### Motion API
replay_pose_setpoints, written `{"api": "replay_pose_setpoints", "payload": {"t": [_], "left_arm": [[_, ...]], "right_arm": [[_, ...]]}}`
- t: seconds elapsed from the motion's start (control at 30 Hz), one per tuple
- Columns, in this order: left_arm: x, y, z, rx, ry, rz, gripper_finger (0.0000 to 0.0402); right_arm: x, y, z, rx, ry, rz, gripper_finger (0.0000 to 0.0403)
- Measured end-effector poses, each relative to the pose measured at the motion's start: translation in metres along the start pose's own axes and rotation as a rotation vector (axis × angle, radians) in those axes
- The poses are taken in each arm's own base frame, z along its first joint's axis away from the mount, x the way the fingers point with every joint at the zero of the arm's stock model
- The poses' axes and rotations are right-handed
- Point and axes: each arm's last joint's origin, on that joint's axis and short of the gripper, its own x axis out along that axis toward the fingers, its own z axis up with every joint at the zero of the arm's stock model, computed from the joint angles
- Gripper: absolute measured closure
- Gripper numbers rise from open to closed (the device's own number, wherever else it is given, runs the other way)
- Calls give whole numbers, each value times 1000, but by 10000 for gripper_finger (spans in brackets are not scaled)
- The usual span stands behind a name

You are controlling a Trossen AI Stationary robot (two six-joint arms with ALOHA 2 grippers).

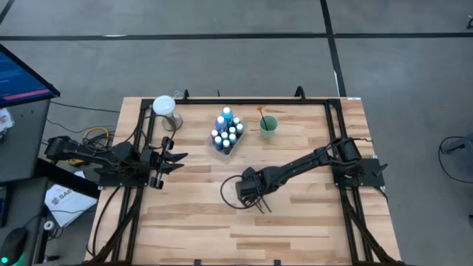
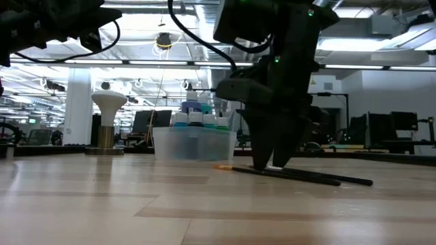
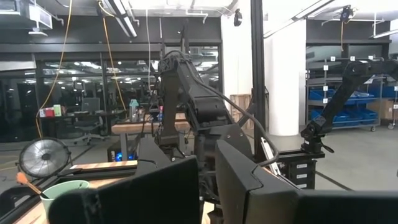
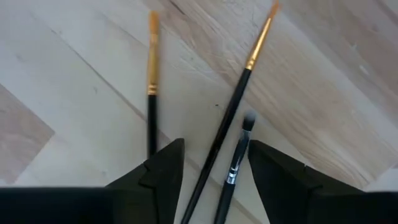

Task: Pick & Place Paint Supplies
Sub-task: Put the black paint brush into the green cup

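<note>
The right gripper (image 4: 214, 171) is down at the tabletop (image 1: 310, 222) with its two dark fingers (image 4: 158, 171) spread, tips low over the wood. Between them run two brush handles: a long brush with a gold ferrule (image 4: 239, 93) slanting through the gap, and a shorter silver-banded brush with a dark grey tuft (image 4: 239, 152) lying just beside it, nearer the other finger. A third brush (image 4: 152, 74) lies just outside the fingers, its handle disappearing behind the one finger. None is pinched yet, as far as I can see.

These brushes look thin, light and stiff, with smooth lacquered handles that could roll or slip sideways on the wood. I would take one at mid-handle, across its width, away from the bristles. With two lying between the fingers, closing here may catch both.

Farther out, beyond the fingers, sits the clear tray (image 1: 225, 146) with the small white-capped bottles (image 1: 230, 135); I count about nine or ten, too tightly packed to be sure, plus two taller blue bottles (image 1: 225, 117). Beside it stands a green cup (image 1: 267, 126) with one orange-tipped brush (image 1: 261, 112) in it. So four brushes in all.

The left gripper (image 1: 176, 159) waits off at the table's left edge, fingers pressed together and empty.
</note>
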Motion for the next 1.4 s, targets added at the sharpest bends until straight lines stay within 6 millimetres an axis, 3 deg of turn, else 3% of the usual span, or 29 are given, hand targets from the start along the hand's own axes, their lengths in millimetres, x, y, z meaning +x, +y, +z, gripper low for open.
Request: {"api": "replay_pose_setpoints", "payload": {"t": [0.5,0.87,1.17,1.4], "left_arm": [[0,0,0,0,-2,0,401],[0,0,0,0,-3,0,401],[0,0,0,0,-3,0,401],[0,0,0,0,-3,0,401]], "right_arm": [[2,-11,19,-50,105,38,263],[-5,-19,52,-41,68,27,185],[-8,-26,54,-29,107,-16,192],[-10,-25,43,-33,142,-53,206]]}}
